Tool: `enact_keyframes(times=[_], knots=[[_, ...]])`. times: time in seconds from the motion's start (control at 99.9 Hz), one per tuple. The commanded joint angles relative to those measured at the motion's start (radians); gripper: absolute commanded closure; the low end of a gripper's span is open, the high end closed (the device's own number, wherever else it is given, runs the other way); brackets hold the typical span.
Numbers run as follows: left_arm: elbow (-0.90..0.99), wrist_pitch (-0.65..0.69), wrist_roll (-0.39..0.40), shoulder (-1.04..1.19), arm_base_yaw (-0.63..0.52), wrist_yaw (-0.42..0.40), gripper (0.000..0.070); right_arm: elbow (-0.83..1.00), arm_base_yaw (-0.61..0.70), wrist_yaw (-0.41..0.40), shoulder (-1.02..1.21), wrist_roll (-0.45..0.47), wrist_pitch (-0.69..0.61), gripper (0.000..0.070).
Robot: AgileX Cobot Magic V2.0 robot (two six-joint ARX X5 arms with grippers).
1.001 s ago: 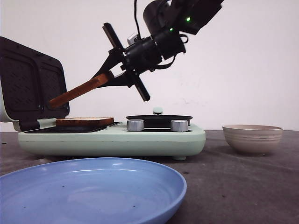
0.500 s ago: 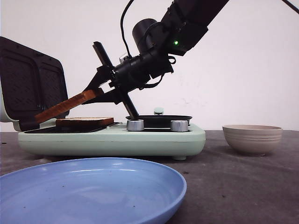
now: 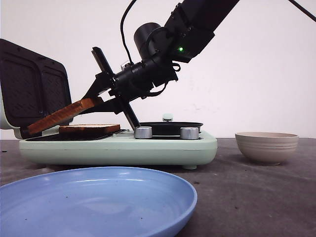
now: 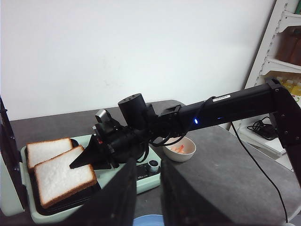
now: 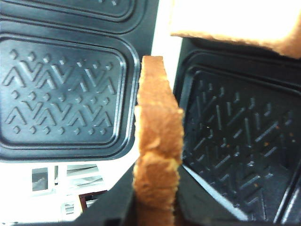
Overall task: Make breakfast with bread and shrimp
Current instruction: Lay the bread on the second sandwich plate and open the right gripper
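The green sandwich maker (image 3: 118, 146) sits open on the table (image 3: 256, 197). One bread slice (image 3: 89, 129) lies flat on its plate. The right hand (image 3: 95, 102) pinches the second bread slice (image 3: 61, 115) by one edge, tilted low. It could slip out or land crooked.

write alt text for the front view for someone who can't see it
The right gripper holds a slice of bread tilted down toward the open sandwich maker, where another slice lies flat on the plate. A blue plate sits in the foreground and a beige bowl stands to the right on the dark table.
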Motion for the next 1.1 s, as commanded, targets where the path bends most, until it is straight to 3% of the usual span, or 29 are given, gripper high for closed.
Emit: enact_keyframes(times=[0.0, 0.05, 0.09, 0.33, 0.531, 0.651, 0.761, 1.001, 1.041, 1.091], knots=[[0.011, 0.008, -0.003, 0.002, -0.005, -0.002, 0.0690, 0.026, 0.013, 0.013, 0.025, 0.012, 0.008, 0.0469], [0.011, 0.007, -0.003, 0.002, -0.005, -0.002, 0.0690, 0.026, 0.014, 0.023, 0.025, 0.019, 0.005, 0.0354], [0.011, 0.007, -0.003, 0.002, -0.005, -0.002, 0.0690, 0.026, 0.014, 0.027, 0.025, 0.023, 0.003, 0.0329], [0.011, 0.007, -0.003, 0.002, -0.005, -0.002, 0.0690, 0.034, -0.002, 0.014, 0.024, 0.046, 0.004, 0.0321], [0.011, 0.007, -0.003, 0.002, -0.005, -0.002, 0.0690, 0.103, -0.052, -0.099, 0.023, 0.105, -0.015, 0.0317], [0.011, 0.007, -0.003, 0.002, -0.005, -0.002, 0.0690, 0.186, -0.086, -0.124, 0.022, 0.099, -0.121, 0.0317], [0.011, 0.007, -0.004, 0.002, -0.005, -0.002, 0.0690, 0.279, -0.116, -0.107, 0.018, 0.021, -0.292, 0.0317], [0.011, 0.008, -0.022, 0.002, -0.005, -0.002, 0.0690, 0.505, -0.165, -0.070, 0.014, -0.241, -0.599, 0.0323], [0.011, 0.008, -0.022, 0.002, -0.005, -0.002, 0.0690, 0.551, -0.171, -0.069, 0.009, -0.296, -0.652, 0.0371], [0.011, 0.008, -0.021, 0.002, -0.005, -0.003, 0.0689, 0.605, -0.179, -0.063, 0.000, -0.375, -0.714, 0.0500]])
